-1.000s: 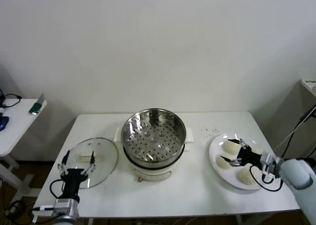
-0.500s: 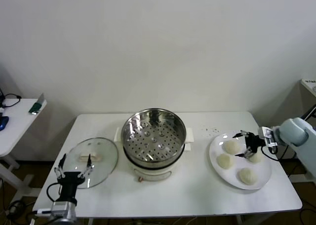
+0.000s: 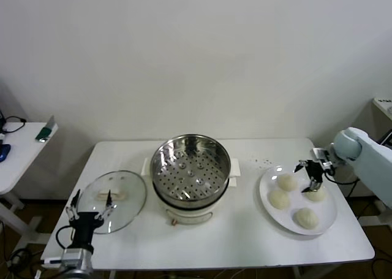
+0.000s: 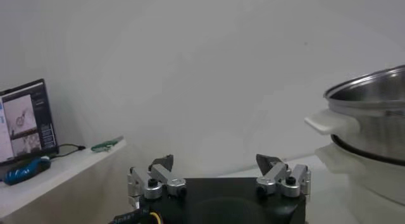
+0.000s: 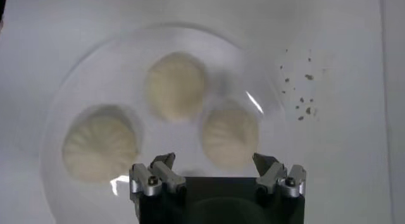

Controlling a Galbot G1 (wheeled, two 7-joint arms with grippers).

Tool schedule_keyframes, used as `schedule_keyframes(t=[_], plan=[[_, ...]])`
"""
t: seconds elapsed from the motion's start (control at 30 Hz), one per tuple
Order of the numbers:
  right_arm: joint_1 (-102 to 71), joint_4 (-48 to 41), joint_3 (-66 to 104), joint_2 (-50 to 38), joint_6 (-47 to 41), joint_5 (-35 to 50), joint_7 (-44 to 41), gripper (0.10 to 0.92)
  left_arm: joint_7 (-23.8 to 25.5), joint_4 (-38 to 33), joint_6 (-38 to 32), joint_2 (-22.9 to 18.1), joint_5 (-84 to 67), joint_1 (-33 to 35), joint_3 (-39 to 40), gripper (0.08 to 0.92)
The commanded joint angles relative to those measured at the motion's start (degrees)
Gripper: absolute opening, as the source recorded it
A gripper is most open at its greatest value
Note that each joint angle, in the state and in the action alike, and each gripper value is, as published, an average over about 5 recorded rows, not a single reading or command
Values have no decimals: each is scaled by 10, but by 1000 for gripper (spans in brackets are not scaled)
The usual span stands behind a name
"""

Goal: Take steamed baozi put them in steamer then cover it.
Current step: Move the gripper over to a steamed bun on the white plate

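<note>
Several cream-white steamed baozi (image 3: 286, 181) lie on a white plate (image 3: 329, 216) at the table's right. My right gripper (image 3: 309, 172) hovers open over the far side of the plate, holding nothing. In the right wrist view its fingers (image 5: 215, 161) stand wide apart just above one baozi (image 5: 230, 135), with two more (image 5: 176, 86) (image 5: 101, 146) beyond. The steel steamer (image 3: 190, 169) stands uncovered mid-table, its perforated tray bare. The glass cover (image 3: 114, 198) lies flat to its left. My left gripper (image 3: 90, 209) is open at the cover's near edge, and the steamer (image 4: 373, 108) shows beside the gripper (image 4: 215, 162).
Dark crumbs (image 3: 263, 163) dot the table between steamer and plate. A small side table (image 3: 18, 145) with a few items stands off to the left, and a screen (image 4: 25, 121) sits on it. A white wall is behind.
My right arm swung from the plate's near side round to its far right, and the gripper now hangs over the far baozi. The left gripper drew back slightly toward the table's front edge.
</note>
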Motion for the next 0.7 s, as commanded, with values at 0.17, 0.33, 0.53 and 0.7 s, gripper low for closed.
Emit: schedule_keyframes(t=[0.17,0.33,0.53,0.7], plan=[[29,-100,-34,88,14,-38,-2,823,-1,7,0,1,2,2,1,823],[28,-122,-33,108,19,-52,0,823,-3,15,-2,1,1,2,-1,823],[23,-133,-31,120,24,-63,2,823,-6,22,-4,2,2,1,-2,823],[20,-138,-34,123,25,-68,1,823,-10,23,-3,4,4,0,-1,823]])
